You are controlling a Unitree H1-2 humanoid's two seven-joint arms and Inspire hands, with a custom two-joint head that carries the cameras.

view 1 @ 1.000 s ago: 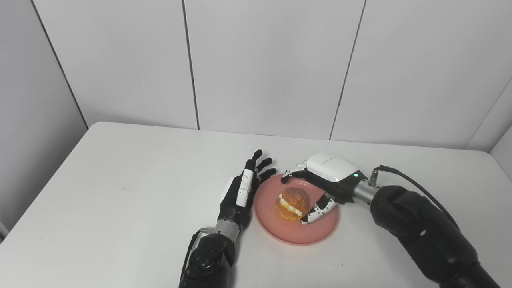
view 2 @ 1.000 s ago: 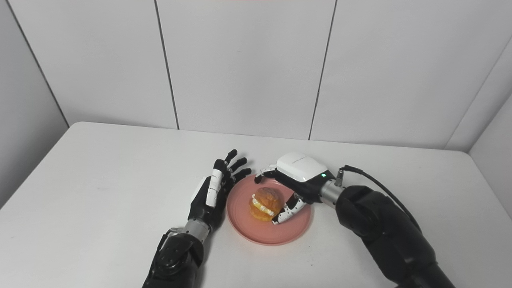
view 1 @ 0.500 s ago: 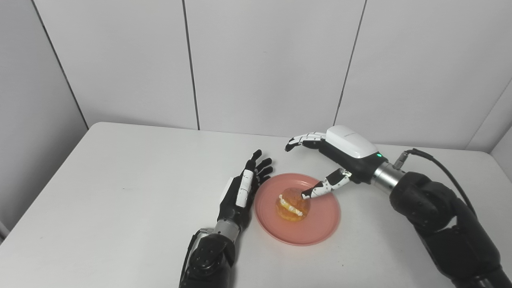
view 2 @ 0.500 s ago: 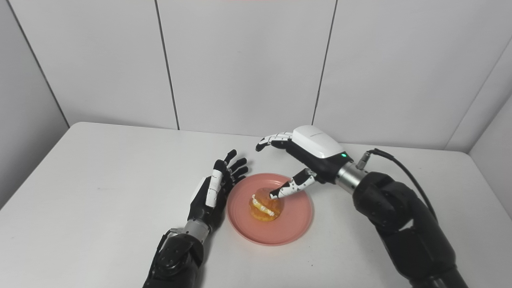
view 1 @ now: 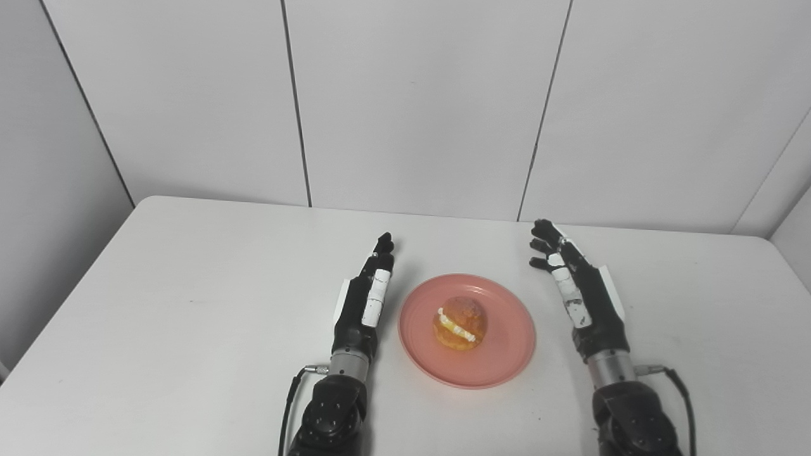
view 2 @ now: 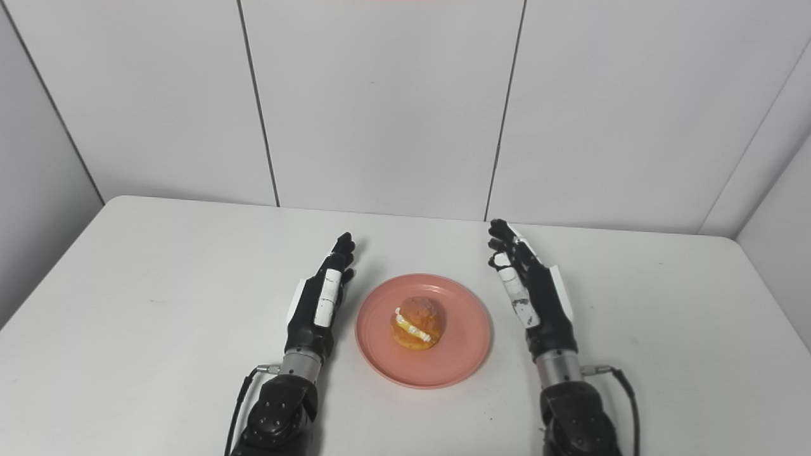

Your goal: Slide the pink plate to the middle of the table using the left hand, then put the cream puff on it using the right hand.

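The puff (view 1: 460,322) is seen lying on the plate (view 1: 507,354), near its middle and a little toward the left. It is golden brown, split across, and a strip of white cream is shown in the split, facing the camera's left. It is not touched by either robot hand.

The plate is pink, round and shallow, and it is set flat on the counter (view 1: 190,304), about midway between the counter's left and right edges and nearer the front than the back wall. Only the puff is carried by it.

The left robot hand (view 1: 362,305) is held just beside the plate's left rim, edge-on, with its fingers straight, close together and pointed away toward the wall. Nothing is held in it. Whether the rim is touched by it cannot be told; a narrow strip of counter seems to be left between them.

The right robot hand (view 1: 580,297) is placed near the plate's right rim, clearly apart from it. Its fingers are stretched out and slightly spread, pointed toward the wall, and it is empty too. A thin cable (view 1: 681,386) is seen at its wrist, and another at the left wrist.

The 2 forearms are brought in from the bottom edge, roughly parallel, with the plate between them.

The counter is white, and grey panelled walls (view 1: 412,101) are seen behind it.
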